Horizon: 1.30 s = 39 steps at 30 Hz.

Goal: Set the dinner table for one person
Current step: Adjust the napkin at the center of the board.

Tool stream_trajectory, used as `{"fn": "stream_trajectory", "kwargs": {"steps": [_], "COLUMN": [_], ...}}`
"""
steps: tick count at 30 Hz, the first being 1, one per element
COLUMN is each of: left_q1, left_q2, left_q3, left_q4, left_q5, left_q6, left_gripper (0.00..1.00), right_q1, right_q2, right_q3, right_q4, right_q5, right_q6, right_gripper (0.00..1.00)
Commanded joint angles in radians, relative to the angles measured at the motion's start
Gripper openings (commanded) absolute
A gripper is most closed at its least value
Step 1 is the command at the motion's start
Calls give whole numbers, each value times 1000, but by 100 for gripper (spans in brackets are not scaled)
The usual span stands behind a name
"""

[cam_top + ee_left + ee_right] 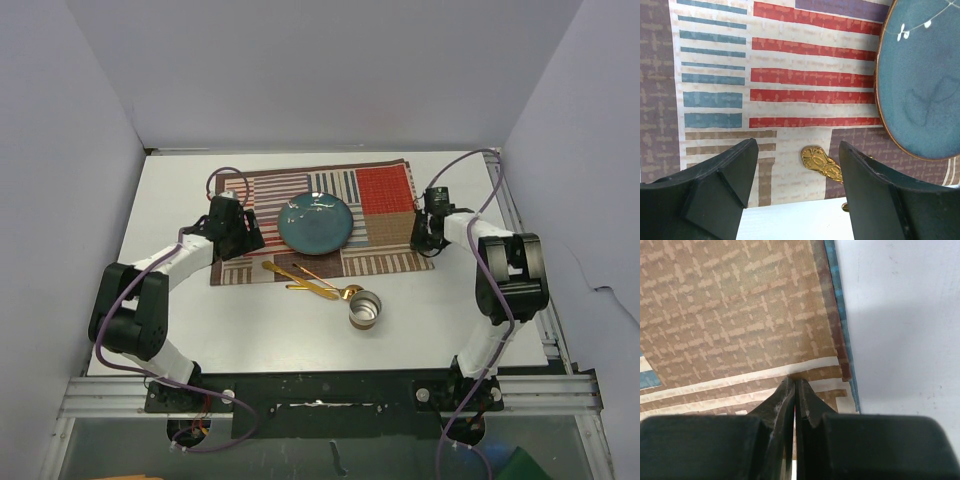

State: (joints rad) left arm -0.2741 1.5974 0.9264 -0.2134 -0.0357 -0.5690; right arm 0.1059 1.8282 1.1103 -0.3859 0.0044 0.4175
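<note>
A striped patchwork placemat (pixel 385 215) lies on the white dinner table (pixel 200 330), with a teal plate (pixel 315 222) on it. Gold cutlery (pixel 305 280) lies across the placemat's near edge, and a metal cup (pixel 365 309) stands on the table nearby. My left gripper (pixel 243 240) is open and low over the placemat's near-left part. In the left wrist view (pixel 797 150) a gold handle (pixel 821 162) lies between its fingers, and the plate (pixel 925 85) is at right. My right gripper (pixel 420 238) is shut at the placemat's right edge, and in the right wrist view (pixel 796 381) it seems to pinch the cloth (pixel 740 315).
White walls enclose the table on three sides. Aluminium rails (pixel 530 380) run along the near and right edges. Bare tabletop shows in the right wrist view (pixel 900 315) to the right of the placemat and in the left wrist view (pixel 790 220) below the cloth's edge.
</note>
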Motion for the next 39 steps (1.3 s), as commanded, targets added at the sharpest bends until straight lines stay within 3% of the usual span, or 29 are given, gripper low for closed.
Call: {"fn": "stream_trajectory", "kwargs": {"steps": [1, 21, 29, 32, 33, 39], "left_q1": [-4, -9, -9, -13, -17, -47], "left_q2": [-46, -62, -79, -74, -77, -140], "left_q3": [24, 31, 46, 82, 92, 82], "left_q4": [22, 13, -5, -42, -52, -53], "left_q5": [13, 19, 16, 26, 23, -19], "left_q6": [-7, -11, 0, 17, 19, 7], "left_gripper": [67, 67, 68, 72, 72, 72], "right_q1": [22, 75, 102, 139, 149, 153], "right_q2": [10, -25, -144, -280, -337, -588], "right_q3": [-89, -149, -137, -133, -138, -122], "right_q4": [-127, -134, -142, -122, -108, -112], "right_q5": [-8, -7, 99, 157, 156, 84], "right_q6": [2, 21, 19, -21, -37, -82], "right_gripper": [0, 0, 1, 33, 39, 59]}}
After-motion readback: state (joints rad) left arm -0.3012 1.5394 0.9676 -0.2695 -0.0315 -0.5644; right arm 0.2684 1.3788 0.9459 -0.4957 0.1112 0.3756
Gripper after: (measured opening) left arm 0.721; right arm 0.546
